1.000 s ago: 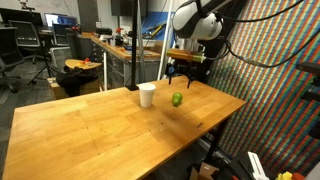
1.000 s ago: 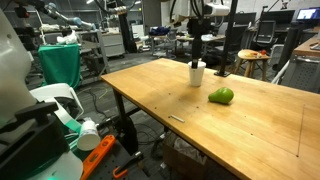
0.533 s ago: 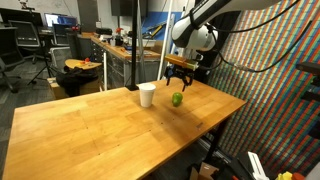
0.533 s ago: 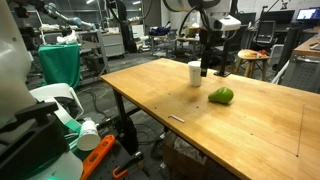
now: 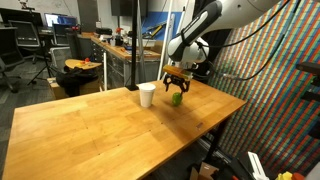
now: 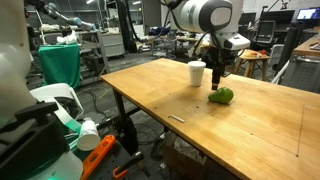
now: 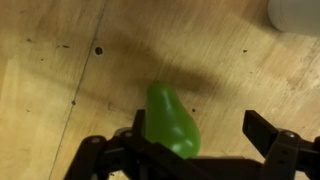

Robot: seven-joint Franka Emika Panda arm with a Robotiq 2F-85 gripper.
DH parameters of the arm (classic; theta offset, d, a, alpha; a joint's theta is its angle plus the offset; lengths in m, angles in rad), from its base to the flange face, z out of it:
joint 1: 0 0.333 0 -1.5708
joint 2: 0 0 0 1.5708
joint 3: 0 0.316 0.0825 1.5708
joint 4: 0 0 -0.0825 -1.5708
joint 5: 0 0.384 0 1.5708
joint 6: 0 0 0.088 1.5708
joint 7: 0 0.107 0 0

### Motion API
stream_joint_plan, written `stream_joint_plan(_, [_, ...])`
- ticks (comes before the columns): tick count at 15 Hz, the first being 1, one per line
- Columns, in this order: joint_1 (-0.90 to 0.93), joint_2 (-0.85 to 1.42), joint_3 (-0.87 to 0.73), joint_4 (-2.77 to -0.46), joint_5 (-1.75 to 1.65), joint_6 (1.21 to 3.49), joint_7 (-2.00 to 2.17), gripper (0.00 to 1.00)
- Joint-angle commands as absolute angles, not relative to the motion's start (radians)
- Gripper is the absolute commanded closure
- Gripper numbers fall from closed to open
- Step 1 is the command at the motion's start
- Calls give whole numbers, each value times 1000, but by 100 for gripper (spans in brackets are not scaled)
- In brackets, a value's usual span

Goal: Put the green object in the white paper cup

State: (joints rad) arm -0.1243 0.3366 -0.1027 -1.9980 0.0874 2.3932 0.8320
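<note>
Smoothly rounded green object [image 7: 172,122], pear-shaped, glossy, between spread fingers [image 7: 270,138]

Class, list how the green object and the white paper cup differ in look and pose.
The green object is green and rounded; the white paper cup is plain white with a round rim. The cup stands upright and taller; the green object lies low. Both rest on the wooden table.
</note>
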Motion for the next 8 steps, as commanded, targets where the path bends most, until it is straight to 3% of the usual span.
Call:
stream_joint_plan(1, [-107, 395, -149, -1938, 65, 2398, 804, 0])
stream_joint_plan(6, [-112, 425, -186, -1931, 55, 2399, 778, 0])
stream_joint_plan(7, [-115, 435, -184, -1923, 64, 2392, 764, 25])
stream_joint_plan(8, [-111, 440, -188, -1921, 61, 2393, 765, 26])
